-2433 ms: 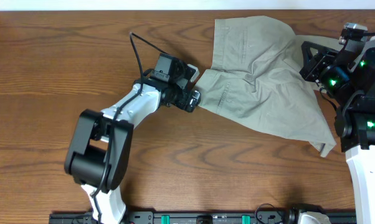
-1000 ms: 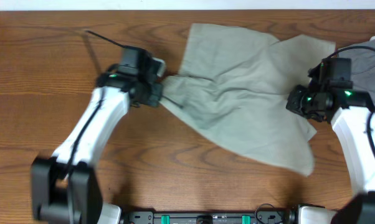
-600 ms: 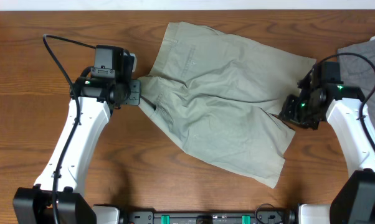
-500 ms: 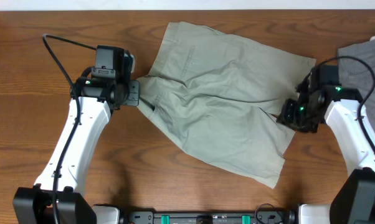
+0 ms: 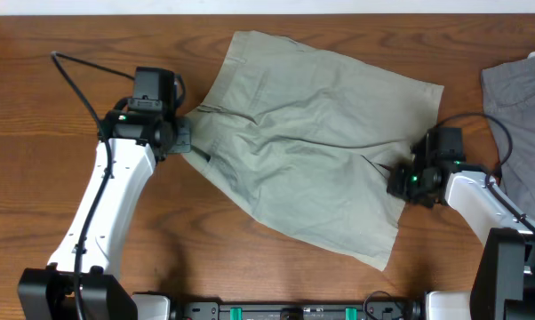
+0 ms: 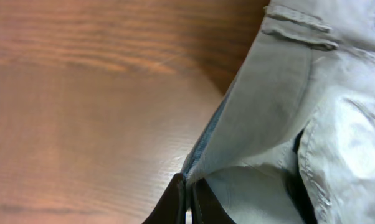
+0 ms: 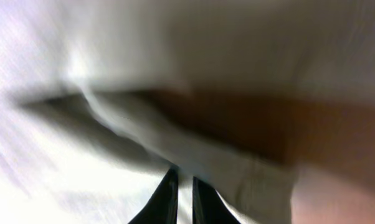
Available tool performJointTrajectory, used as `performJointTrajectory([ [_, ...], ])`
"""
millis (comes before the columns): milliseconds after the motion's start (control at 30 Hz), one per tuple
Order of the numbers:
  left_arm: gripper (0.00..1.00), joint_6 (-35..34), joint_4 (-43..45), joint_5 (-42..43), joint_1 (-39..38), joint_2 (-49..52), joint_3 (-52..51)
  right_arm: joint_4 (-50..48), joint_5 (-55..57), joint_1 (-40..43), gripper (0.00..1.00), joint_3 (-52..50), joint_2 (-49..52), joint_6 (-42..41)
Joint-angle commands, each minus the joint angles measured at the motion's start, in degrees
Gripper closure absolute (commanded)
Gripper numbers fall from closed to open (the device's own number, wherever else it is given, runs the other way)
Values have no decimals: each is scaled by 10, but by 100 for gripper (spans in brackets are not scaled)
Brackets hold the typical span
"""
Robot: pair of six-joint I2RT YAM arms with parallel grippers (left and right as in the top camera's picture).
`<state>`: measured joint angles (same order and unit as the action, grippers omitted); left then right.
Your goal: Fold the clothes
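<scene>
The pale khaki-green shorts (image 5: 312, 151) lie spread and wrinkled across the middle of the wooden table, waistband to the upper left, legs toward the lower right. My left gripper (image 5: 189, 140) is shut on the waistband's left edge; in the left wrist view its fingertips (image 6: 189, 193) pinch a fold of the shorts (image 6: 281, 106) with a belt loop above. My right gripper (image 5: 394, 184) sits at the right leg's edge. In the blurred right wrist view its fingers (image 7: 184, 186) stand nearly together with a thin strip of the shorts (image 7: 81, 186) between them.
A darker grey garment (image 5: 521, 107) lies at the table's right edge, behind my right arm. The left arm's black cable (image 5: 81, 76) loops over the table at the upper left. A black rail (image 5: 294, 311) runs along the front edge.
The shorts were dragged left and now lie spread flat. My left gripper closed on the waistband. My right gripper slid down and left along the leg edge, already shut.
</scene>
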<state>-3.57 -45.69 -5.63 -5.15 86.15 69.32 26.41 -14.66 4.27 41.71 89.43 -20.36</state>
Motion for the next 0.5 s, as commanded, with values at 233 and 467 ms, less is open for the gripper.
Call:
performJointTrajectory([
  [233, 94, -66, -30, -26, 31, 0, 12, -211, 9, 20, 87, 29, 3, -18],
  [467, 94, -88, -48, -26, 41, 0, 12, -67, -97, 30, 54, 62, 3, 10],
])
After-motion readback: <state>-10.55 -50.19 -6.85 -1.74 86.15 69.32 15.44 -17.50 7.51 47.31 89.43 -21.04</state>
